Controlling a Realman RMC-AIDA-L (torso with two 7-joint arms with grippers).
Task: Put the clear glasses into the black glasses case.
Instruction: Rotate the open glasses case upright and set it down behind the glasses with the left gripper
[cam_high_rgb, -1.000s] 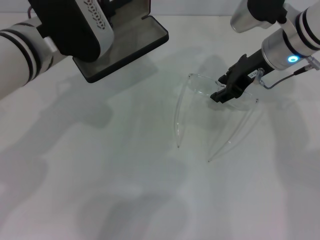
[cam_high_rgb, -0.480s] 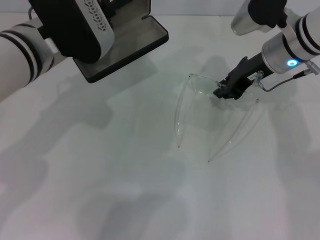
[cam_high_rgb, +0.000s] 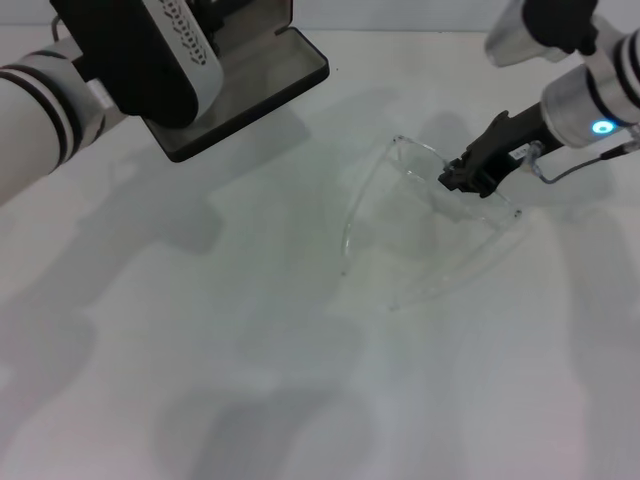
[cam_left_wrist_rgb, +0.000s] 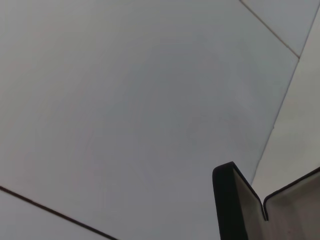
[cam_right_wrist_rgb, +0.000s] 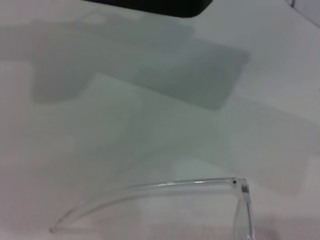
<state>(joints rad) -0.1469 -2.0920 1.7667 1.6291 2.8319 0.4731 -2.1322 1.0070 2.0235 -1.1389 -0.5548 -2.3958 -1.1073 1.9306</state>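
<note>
The clear glasses (cam_high_rgb: 415, 165) are tilted at the right of the white table, arms trailing toward me. My right gripper (cam_high_rgb: 466, 181) is shut on their front frame near the middle. One clear arm and its hinge (cam_right_wrist_rgb: 200, 182) show in the right wrist view. The black glasses case (cam_high_rgb: 262, 75) is open, grey lining up, at the far left and raised over its shadow. My left gripper (cam_high_rgb: 140, 55) holds it from the left, its fingers hidden behind the wrist. The case's lid edge (cam_left_wrist_rgb: 235, 205) shows in the left wrist view, and its dark edge (cam_right_wrist_rgb: 150, 5) in the right wrist view.
The white table (cam_high_rgb: 250, 330) carries only the arms' shadows between the case and the glasses. A pale wall (cam_left_wrist_rgb: 125, 100) fills the left wrist view.
My right gripper closed on the glasses' front and moved it slightly to the right; the arm tips swung left. The case shifted slightly to the left.
</note>
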